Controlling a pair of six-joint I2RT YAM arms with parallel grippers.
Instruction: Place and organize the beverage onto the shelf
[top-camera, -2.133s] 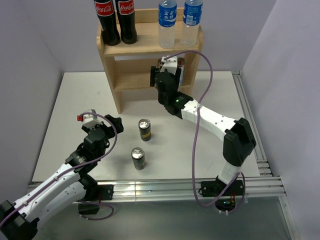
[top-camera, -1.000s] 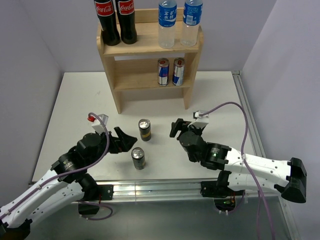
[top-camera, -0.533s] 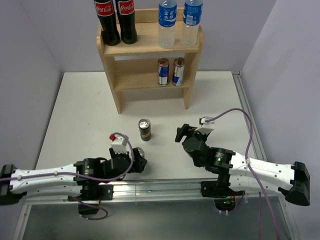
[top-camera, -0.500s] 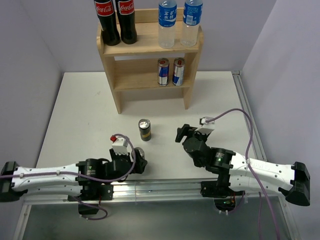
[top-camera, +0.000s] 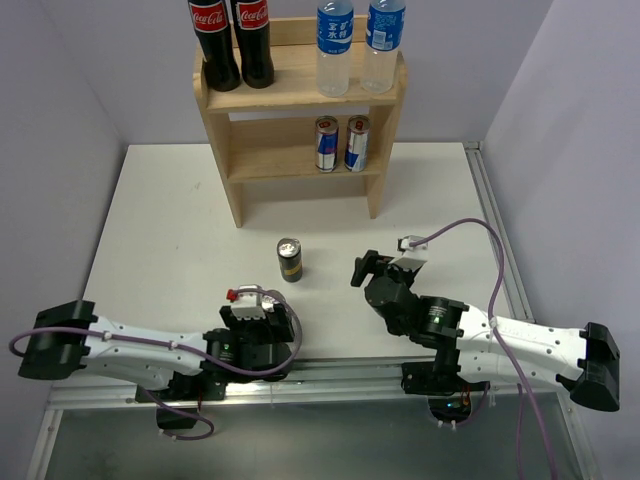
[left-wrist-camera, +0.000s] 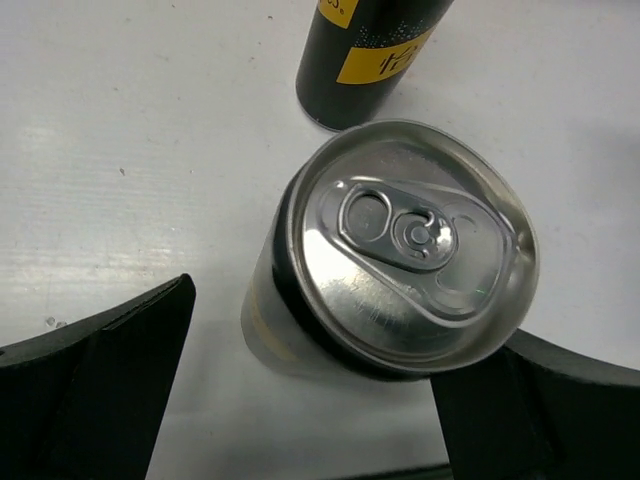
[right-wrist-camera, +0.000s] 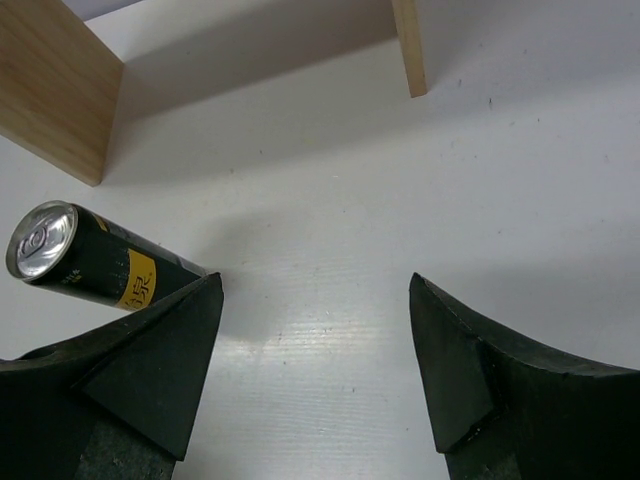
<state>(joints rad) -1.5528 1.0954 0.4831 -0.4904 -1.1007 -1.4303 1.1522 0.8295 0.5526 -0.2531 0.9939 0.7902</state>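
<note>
Two dark cans (top-camera: 289, 259) stand on the table (top-camera: 160, 220), off the shelf (top-camera: 300, 95): one alone, the nearer can (left-wrist-camera: 400, 265) between the left gripper's (left-wrist-camera: 350, 315) parted fingers, one finger perhaps touching it. The right gripper (right-wrist-camera: 315, 290) hangs spread and empty near the lone can. Two slim cans (top-camera: 326, 143) sit on the lower tier; two water bottles (top-camera: 335, 45) and two cola bottles (top-camera: 212, 45) on top.

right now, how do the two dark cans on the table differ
The near can sits inside the open left gripper; the far can stands free, no gripper around it. The near can is by the table's front edge and hidden in the top view; the far can is closer to the shelf and plainly seen. Both stand upright, dark with silver tops, off the shelf.
</note>
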